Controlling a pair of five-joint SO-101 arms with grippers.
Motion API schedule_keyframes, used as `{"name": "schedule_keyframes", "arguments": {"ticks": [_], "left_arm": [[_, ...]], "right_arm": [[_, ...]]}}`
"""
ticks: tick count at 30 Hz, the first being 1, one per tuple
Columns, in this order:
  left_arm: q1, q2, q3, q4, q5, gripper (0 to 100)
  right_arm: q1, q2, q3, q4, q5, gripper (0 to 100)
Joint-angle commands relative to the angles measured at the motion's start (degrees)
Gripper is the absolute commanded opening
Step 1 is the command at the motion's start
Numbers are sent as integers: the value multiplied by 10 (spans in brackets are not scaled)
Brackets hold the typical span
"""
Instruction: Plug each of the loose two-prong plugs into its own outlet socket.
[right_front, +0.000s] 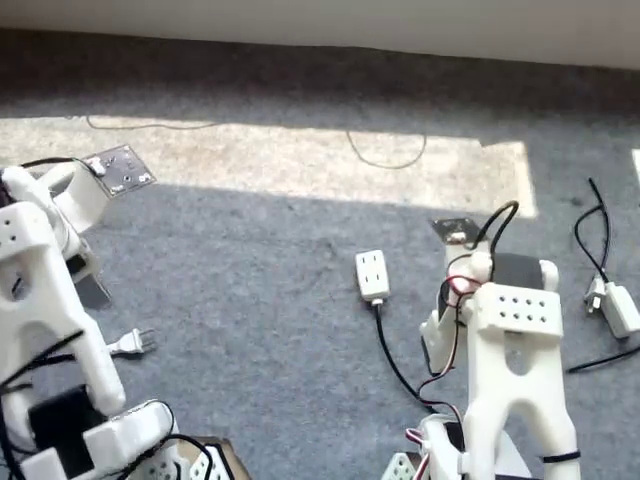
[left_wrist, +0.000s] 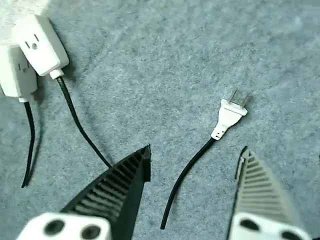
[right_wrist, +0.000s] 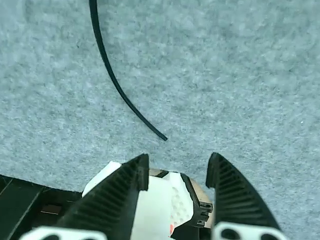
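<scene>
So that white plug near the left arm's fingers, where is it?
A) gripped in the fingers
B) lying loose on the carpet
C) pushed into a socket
B: the plug lies free on the carpet, prongs bare, ahead of the open fingers.

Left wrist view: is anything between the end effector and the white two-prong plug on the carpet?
Nothing visible does. The white two-prong plug lies on bare grey carpet ahead of the open left end effector, and only its own black cord trails back toward it.
</scene>
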Motion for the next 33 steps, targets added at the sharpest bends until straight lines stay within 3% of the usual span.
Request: {"name": "schedule_keyframes", "arguments": {"ticks": [1, 8, 17, 27, 33], "left_arm": [[-18, 100, -70, 32, -85, 270], [-31, 122, 19, 33, -234, 270], [-28, 135, 64, 21, -310, 270], [-18, 200, 142, -166, -324, 270], [10, 245, 141, -188, -324, 269]], "right_arm": [[5, -24, 58, -43, 9, 191], [5, -26, 84, -86, 20, 191], [5, -27, 160, -176, 17, 191], [5, -27, 162, -189, 16, 191], [5, -27, 162, -189, 16, 191]]}}
